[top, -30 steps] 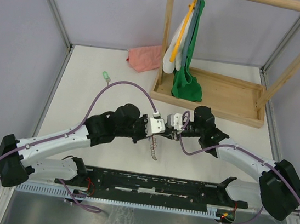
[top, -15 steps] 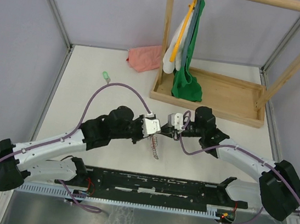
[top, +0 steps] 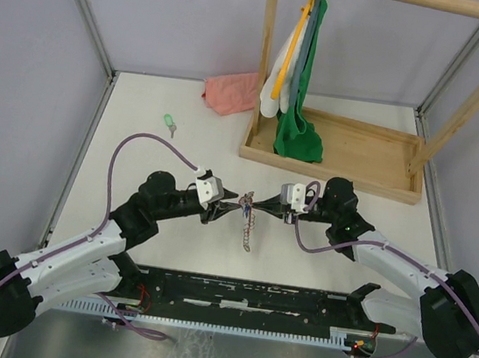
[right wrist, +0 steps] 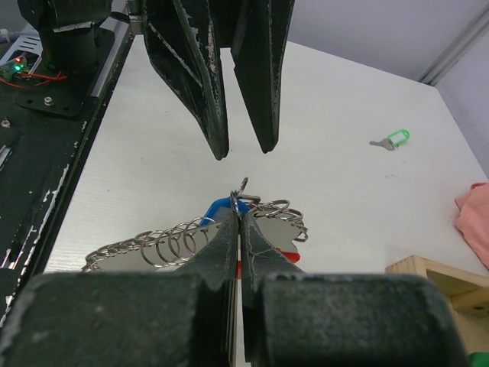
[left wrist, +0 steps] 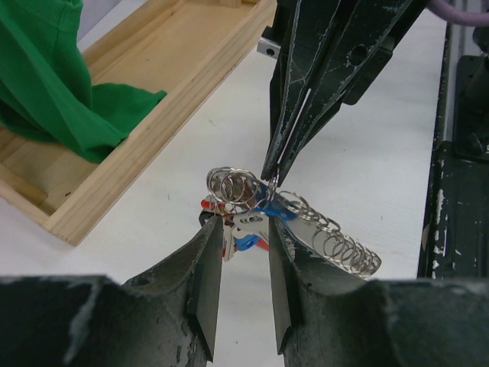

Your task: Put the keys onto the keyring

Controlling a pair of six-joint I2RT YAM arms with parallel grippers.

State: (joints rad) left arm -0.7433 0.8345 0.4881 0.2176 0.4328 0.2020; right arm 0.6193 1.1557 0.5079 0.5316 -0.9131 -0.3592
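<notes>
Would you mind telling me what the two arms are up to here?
The right gripper is shut on the keyring, pinching one of its rings. The left gripper faces it with jaws open, gripping nothing. The blue key sits among the rings; whether it is threaded on is unclear. The green key lies apart, untouched.
</notes>
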